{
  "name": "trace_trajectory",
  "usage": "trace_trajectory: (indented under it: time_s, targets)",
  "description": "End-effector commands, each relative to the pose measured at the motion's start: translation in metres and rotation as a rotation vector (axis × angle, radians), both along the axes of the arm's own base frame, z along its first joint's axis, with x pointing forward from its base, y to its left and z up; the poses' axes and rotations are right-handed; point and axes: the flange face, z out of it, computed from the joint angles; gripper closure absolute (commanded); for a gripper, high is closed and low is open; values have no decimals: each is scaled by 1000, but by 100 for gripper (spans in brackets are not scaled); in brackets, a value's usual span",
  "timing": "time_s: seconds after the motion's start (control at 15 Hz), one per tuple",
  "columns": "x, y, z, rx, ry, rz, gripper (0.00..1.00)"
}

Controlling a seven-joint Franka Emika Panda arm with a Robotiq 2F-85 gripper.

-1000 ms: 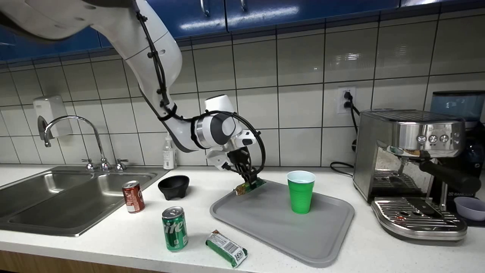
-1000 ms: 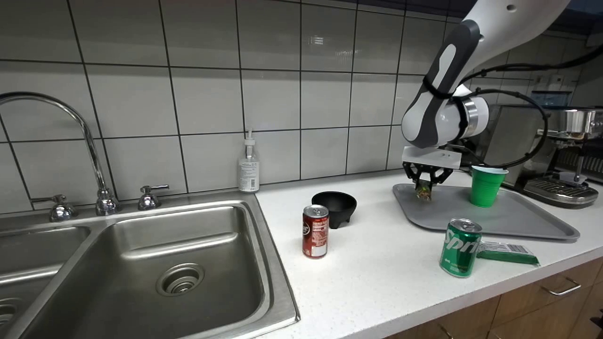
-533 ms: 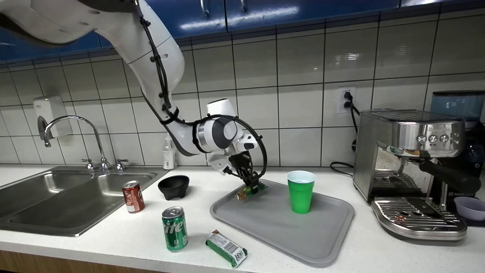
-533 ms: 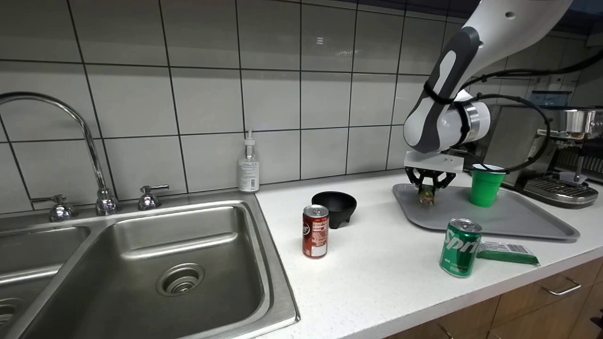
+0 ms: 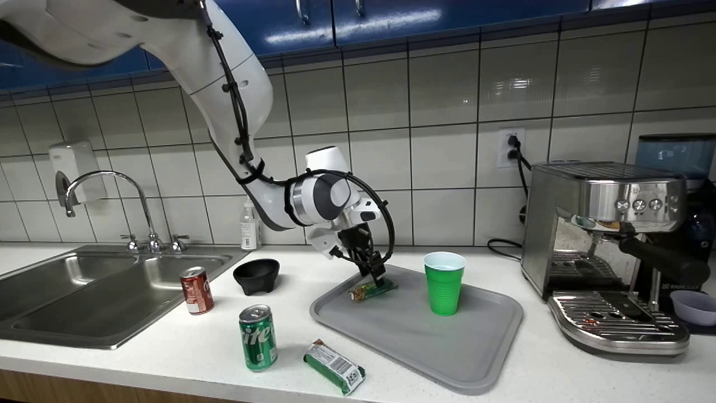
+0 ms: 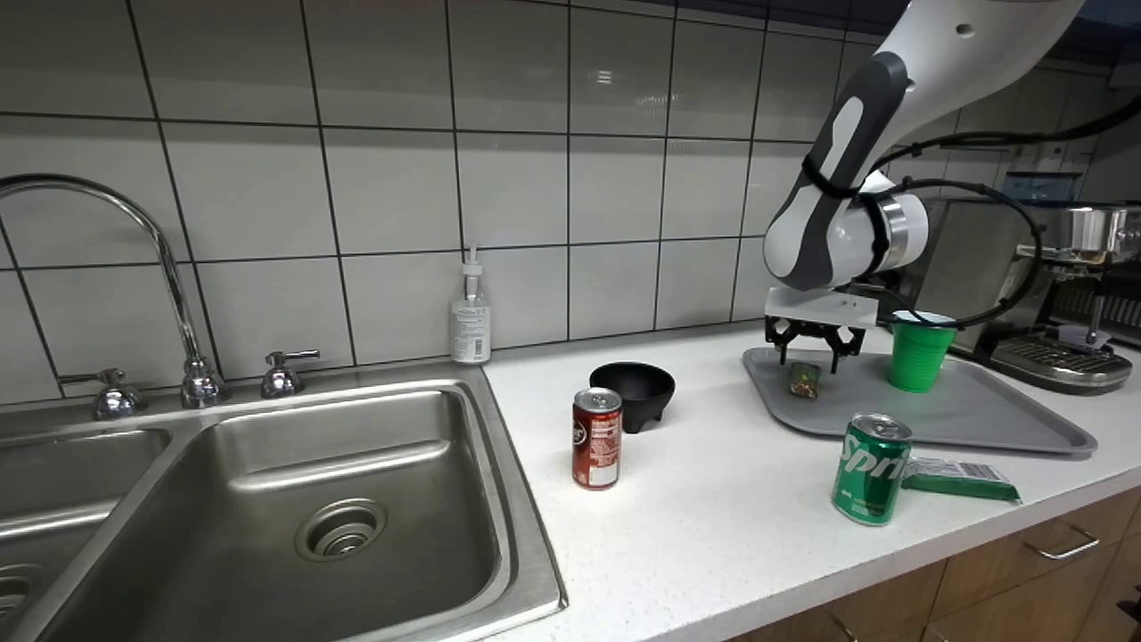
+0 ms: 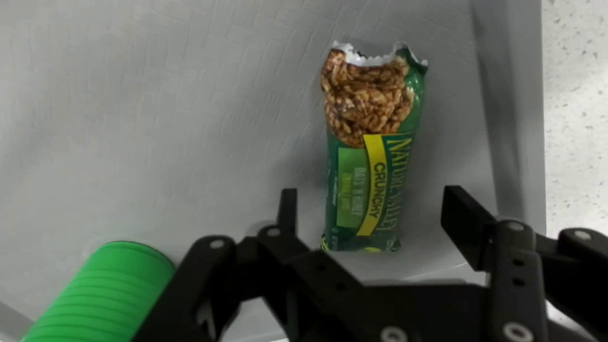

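A green granola bar with a Nature Valley label lies on the grey tray. My gripper stands open just above it, one finger on each side, with a visible gap between the bar and both fingers. In both exterior views the bar rests near the tray's back corner, beneath the spread gripper. A green cup stands upright on the same tray, to one side of the gripper; part of the cup shows at the lower left of the wrist view.
On the white counter stand a green Sprite can, a red can and a black bowl. Another green-wrapped bar lies by the counter's front. A coffee machine borders the tray's side; the sink lies opposite.
The gripper came down slightly with the bar shut between its fingers. Then its fingers spread apart, and the bar now lies released on the tray.
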Motion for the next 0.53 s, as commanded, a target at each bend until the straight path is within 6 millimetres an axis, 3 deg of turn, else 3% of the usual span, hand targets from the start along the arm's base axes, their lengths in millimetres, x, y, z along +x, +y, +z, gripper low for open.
trace_trajectory:
  time_s: [0.0, 0.47]
  targets:
    - [-6, 8, 17, 26, -8, 18, 0]
    - [-29, 36, 40, 56, -23, 42, 0]
